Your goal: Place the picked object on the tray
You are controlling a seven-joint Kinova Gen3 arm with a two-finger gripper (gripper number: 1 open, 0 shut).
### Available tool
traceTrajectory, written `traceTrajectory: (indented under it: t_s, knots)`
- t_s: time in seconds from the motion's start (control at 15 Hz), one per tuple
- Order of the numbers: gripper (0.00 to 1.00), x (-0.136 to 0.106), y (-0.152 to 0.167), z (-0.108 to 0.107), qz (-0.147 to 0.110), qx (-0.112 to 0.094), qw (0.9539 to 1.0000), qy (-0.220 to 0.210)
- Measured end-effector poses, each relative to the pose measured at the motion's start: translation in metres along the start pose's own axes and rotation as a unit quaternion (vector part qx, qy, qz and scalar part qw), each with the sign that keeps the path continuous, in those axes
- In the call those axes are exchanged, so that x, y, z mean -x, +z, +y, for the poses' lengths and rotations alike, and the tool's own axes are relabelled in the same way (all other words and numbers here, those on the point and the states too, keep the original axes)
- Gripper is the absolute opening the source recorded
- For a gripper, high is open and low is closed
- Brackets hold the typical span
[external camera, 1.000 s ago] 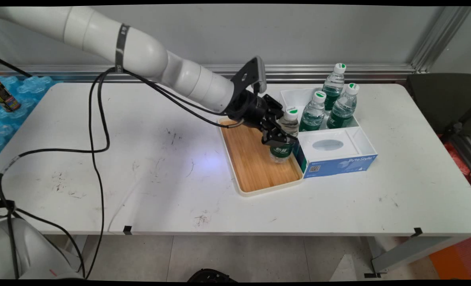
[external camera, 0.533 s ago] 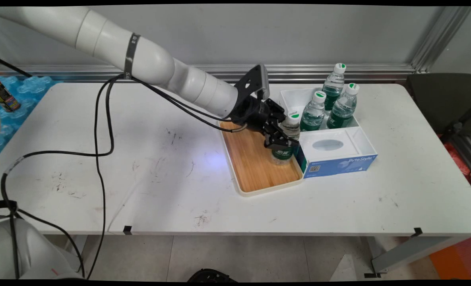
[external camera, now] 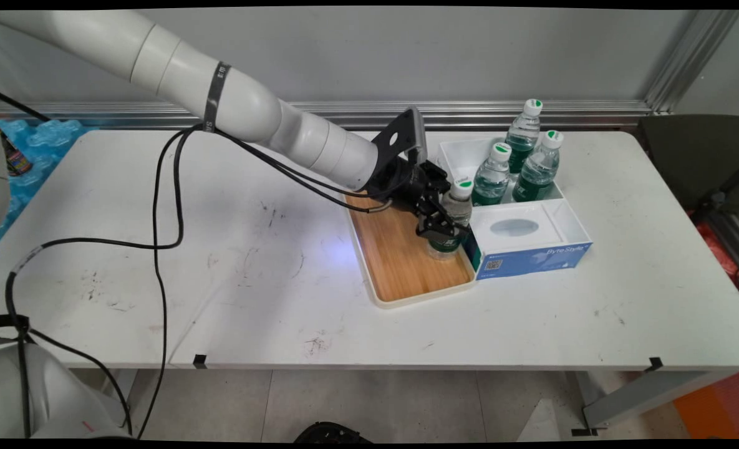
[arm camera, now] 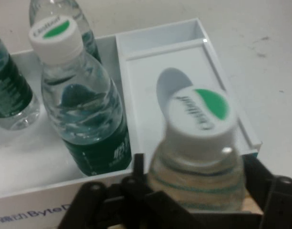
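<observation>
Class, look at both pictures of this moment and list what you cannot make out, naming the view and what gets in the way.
1. Main view: the label of the held water bottle is largely covered by the gripper.
2. Main view: the can at the left edge is partly behind the arm.
3. Hand view: the bottle's base is cut off by the bottom edge.
4. Hand view: the lettering on the tissue box is partly covered by the gripper.

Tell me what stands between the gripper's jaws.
A water bottle, white cap with green spot, stands between the jaws of the gripper, over the wooden tray. The hand view shows it best.
</observation>
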Motion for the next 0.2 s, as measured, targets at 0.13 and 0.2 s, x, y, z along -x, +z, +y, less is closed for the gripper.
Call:
traceTrajectory:
  t_s: [0.13, 0.2]
  knots:
    - [1.0, 0.0004, 0.0005, 0.0008, 0.001, 0.0, 1.0, -0.001]
    - [1.0, 0.0003, 0.0004, 0.0011, 0.001, -0.001, 1.0, -0.003]
